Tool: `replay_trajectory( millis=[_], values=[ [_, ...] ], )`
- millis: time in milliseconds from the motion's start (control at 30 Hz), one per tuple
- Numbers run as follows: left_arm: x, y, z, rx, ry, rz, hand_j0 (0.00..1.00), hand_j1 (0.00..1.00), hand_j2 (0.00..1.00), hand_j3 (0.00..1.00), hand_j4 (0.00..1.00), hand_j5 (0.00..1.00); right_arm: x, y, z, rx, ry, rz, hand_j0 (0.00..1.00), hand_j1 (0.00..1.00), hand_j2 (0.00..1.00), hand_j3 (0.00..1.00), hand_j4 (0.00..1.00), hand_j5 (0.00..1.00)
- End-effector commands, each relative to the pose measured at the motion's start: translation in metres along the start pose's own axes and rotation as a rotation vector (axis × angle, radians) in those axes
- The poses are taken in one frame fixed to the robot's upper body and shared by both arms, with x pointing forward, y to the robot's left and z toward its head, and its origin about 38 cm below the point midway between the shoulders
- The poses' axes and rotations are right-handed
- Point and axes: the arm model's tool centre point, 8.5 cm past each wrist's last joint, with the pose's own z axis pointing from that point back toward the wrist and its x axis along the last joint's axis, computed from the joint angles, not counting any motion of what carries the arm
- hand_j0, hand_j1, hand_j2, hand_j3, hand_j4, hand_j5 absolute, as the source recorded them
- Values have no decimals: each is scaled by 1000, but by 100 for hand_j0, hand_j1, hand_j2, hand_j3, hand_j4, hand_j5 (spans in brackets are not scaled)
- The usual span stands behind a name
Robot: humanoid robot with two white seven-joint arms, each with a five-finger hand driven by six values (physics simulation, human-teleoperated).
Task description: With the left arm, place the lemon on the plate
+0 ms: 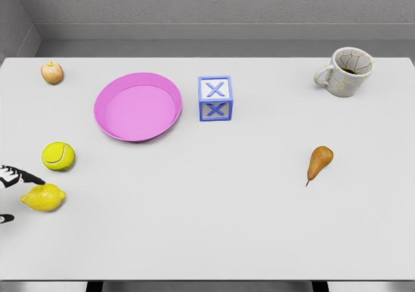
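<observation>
The yellow lemon (43, 198) lies on the white table near its left edge. My left hand (22, 200) enters at the left edge, mostly out of frame. One black-and-white finger (19, 176) reaches over the lemon's upper left, and the thumb tip shows just below and left of the fruit. The fingers are spread and do not clasp the lemon. The pink plate (110, 126) sits further back, up and to the right of the lemon. My right arm is out of view.
A tennis ball (58, 156) lies between lemon and plate. An apple (52, 73) is at the far left, a blue-and-white X block (215, 98) right of the plate, a cracked-pattern mug (347, 71) far right, and a pear (319, 162) on the right.
</observation>
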Motion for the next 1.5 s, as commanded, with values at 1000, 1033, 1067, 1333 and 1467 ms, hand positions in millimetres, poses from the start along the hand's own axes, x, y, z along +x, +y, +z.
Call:
replay_trajectory(
  millis=[1000,1033,1067,1333,1467],
  values=[
    [7,-6,-31,-46,-47,-45,81,81,81,81,81,81,0,0,0,0,0,0,100,100,100,100,100,100],
    [6,-6,-31,-49,-42,-51,81,81,81,81,81,81,0,0,0,0,0,0,100,100,100,100,100,100],
    [7,-8,-32,-44,-43,-45,81,81,81,81,81,81,0,0,0,0,0,0,100,100,100,100,100,100],
    [6,-11,-33,-53,-30,-62,81,81,81,81,81,81,0,0,0,0,0,0,100,100,100,100,100,100],
    [6,-10,-36,-44,-25,-75,81,81,81,81,81,81,0,0,0,0,0,0,100,100,100,100,100,100]
  ],
)
